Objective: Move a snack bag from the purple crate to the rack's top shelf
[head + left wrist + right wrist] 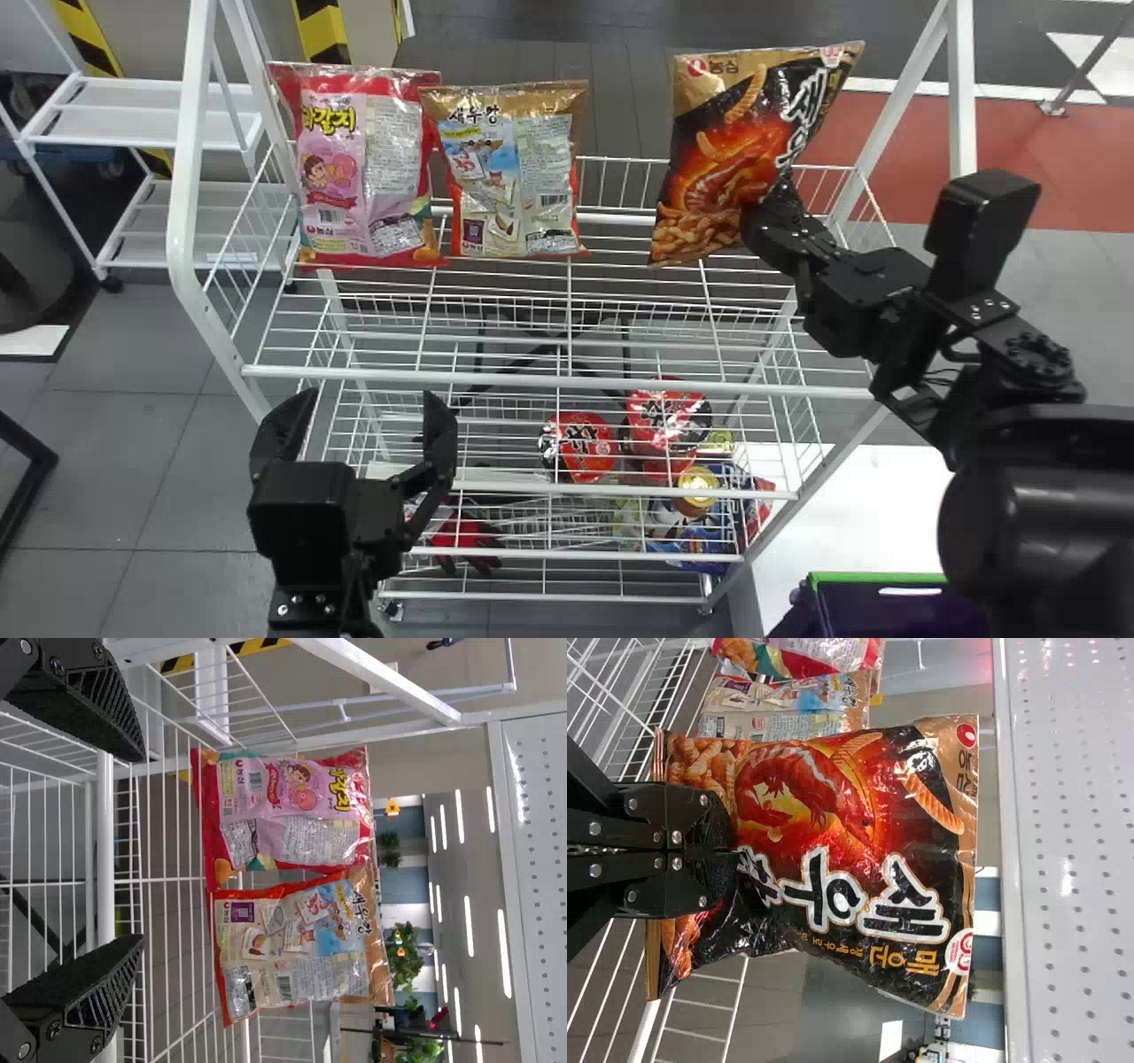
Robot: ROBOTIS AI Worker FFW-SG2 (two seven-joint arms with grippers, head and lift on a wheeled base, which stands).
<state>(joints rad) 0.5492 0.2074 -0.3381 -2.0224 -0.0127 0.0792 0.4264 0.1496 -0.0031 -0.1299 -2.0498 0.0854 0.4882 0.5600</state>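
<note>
The black and orange snack bag (735,159) is held upright with a slight tilt over the right part of the rack's top shelf (567,383). My right gripper (769,211) is closed on its lower edge; in the right wrist view that gripper (731,850) pinches the bag (833,842). I cannot tell whether the bag touches the shelf wires. My left gripper (365,416) stands open in front of the rack's left side, holding nothing; the left wrist view has the gripper (142,849) with its fingers apart. At bottom right is the purple crate (904,611).
A pink snack bag (363,168) and a gold and blue one (514,168) stand side by side on the top shelf's left half. White rack posts (186,151) rise at both sides. Red-lidded cups (580,446) and other goods sit on lower shelves.
</note>
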